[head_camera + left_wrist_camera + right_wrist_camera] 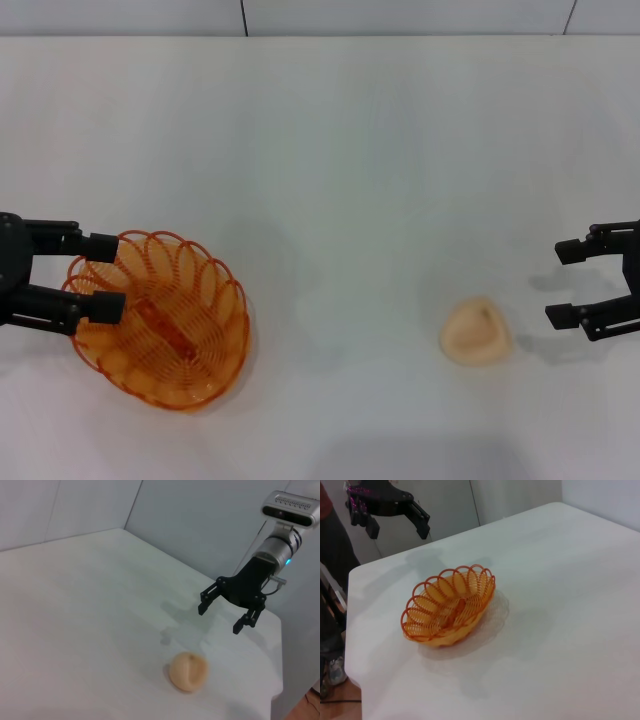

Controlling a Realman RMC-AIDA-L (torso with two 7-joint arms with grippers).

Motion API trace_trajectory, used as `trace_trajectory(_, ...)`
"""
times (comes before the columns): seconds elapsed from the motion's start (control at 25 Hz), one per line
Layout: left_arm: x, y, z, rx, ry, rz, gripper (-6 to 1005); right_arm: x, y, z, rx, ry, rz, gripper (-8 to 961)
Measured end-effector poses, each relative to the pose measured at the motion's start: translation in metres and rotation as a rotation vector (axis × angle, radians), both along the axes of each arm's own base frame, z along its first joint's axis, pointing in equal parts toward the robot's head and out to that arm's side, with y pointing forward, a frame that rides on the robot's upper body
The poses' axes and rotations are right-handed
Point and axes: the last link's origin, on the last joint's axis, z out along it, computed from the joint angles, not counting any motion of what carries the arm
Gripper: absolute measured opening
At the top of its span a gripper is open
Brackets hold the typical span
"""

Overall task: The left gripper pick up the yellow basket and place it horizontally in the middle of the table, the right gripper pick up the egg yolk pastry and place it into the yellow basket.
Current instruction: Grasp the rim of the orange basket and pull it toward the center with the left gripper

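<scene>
The yellow basket (165, 320) rests empty on the white table (340, 170) at the front left, lying diagonally. My left gripper (103, 276) is open over the basket's left end; the right wrist view shows the left gripper (399, 530) raised above and apart from the basket (450, 605). The egg yolk pastry (477, 332) lies on the table at the front right. My right gripper (560, 284) is open and empty, just right of the pastry. The left wrist view shows the right gripper (220, 620) hovering above the table beyond the pastry (188, 671).
The table's left edge (350, 630) runs close to the basket, with a person's legs (332, 590) beyond it. The table's right corner (277, 625) is close behind the right gripper. A grey wall (400, 15) runs along the far edge.
</scene>
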Motion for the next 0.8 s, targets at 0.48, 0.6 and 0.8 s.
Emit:
trace_trajectory(0.48, 0.0004, 0.0009, 0.0015, 0.003, 0.002, -0.003, 873, -0.0003, -0.0001, -0.0006, -0.001, 0.003, -0.005, 825)
trace_trajectory(0.6, 0.0008, 0.0016, 0.0018, 0.004, 0.003, -0.004, 873, -0.0005, 0.0003, -0.0002, -0.003, 0.005, -0.015, 827)
trace_trajectory(0.8, 0.0004, 0.0019, 0.0030, 0.010, 0.002, -0.001, 873, -0.0023, 0.0029, 0.0024, -0.002, 0.010, -0.032, 829)
